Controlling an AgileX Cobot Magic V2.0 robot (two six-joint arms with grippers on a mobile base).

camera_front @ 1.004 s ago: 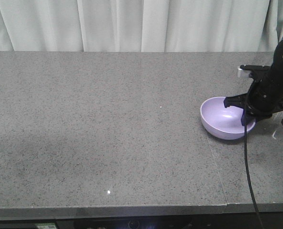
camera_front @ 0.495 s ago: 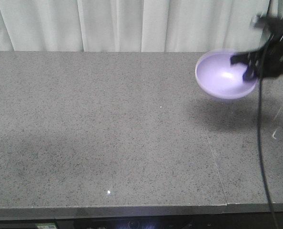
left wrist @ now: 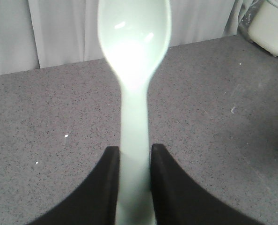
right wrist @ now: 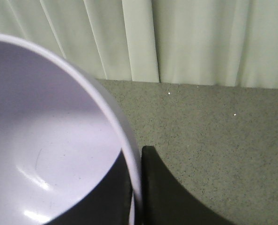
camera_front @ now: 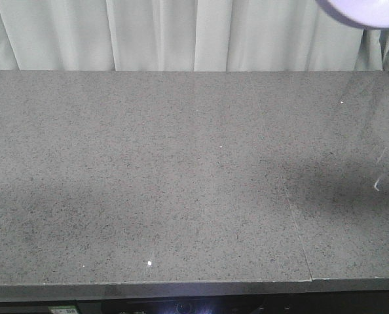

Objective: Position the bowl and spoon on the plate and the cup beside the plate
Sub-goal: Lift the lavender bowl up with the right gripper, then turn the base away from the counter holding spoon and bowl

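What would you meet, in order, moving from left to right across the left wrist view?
One black gripper finger → the spoon, clamped between the fingers → the other black finger → a pale rounded container at the far right edge.

Lavender bowl (right wrist: 45,154) aloft, rim pinched; mint spoon (left wrist: 134,93) gripped by handle

a grey speckled stone tabletop (camera_front: 148,163) runs wide, with a thin seam (camera_front: 298,229) crossing it toward the right. pleated white curtains (camera_front: 181,33) hang behind. a cream-white container (left wrist: 272,28) sits at the far corner.
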